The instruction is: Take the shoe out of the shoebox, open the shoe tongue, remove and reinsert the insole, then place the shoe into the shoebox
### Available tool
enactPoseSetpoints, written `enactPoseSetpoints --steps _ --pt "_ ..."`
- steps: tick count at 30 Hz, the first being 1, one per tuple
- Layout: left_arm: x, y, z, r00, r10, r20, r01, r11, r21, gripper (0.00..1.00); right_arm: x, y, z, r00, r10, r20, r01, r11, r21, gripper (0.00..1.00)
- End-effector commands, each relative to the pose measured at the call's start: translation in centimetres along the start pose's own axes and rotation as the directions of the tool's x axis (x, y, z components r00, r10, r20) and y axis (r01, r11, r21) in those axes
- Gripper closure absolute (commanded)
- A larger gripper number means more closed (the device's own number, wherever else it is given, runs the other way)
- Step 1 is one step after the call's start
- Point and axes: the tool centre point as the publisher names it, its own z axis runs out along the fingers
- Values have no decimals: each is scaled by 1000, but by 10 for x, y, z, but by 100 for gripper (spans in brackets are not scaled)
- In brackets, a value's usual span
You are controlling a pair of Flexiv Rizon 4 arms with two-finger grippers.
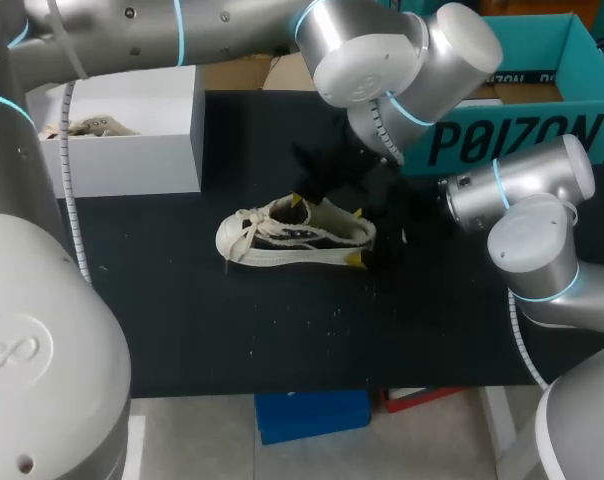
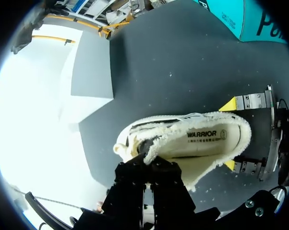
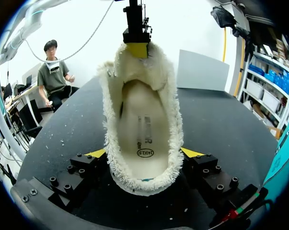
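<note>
So your shoe (image 1: 297, 235) is out of the shoebox (image 1: 542, 120) and sits upright on its sole in the middle of the table (image 1: 232, 330). Its toe points left, its heel points right, and the laces lie loose over the front. The shoebox is the white one at the far left, apart from the shoe. There's something pale in the box, can't tell what.

Your right gripper (image 3: 144, 153) comes in from the right and is clamped on the heel. One yellow tip presses each side of the heel and the fluffy collar bulges out between them.

Your left arm reaches in from the far left, past the middle, and its gripper (image 2: 147, 165) hangs over the front of the shoe opening. Its fingers are pinched together on the fleecy tongue (image 3: 135, 62). In the right wrist view the tongue stands up at the far end of the opening, with a yellow tip right on it.

The mouth of the shoe is spread wide, and you can see the pale insole (image 3: 142, 129) lying flat inside, print showing near the heel.
</note>
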Motion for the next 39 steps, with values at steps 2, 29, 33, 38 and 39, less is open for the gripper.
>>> enactPoseSetpoints --steps 2,29,33,38,39 --pt "-23 11 1 1000 -9 4 9 1000 16 100 -1 -1 4 1000 0 0 0 1000 1 100" --pt "-57 52 69 999 -54 4 54 991 -124 0 -1 -1 4 1000 0 0 0 1000 1 100" --pt "-64 54 73 997 -79 -16 77 989 -125 0 -1 -1 4 1000 0 0 0 1000 1 100" --pt "-75 56 79 994 -109 -20 106 987 -120 0 -1 -1 4 1000 0 0 0 1000 1 100" --pt "-77 57 80 993 -114 -21 110 987 -120 0 -1 -1 4 1000 0 0 0 1000 1 100"
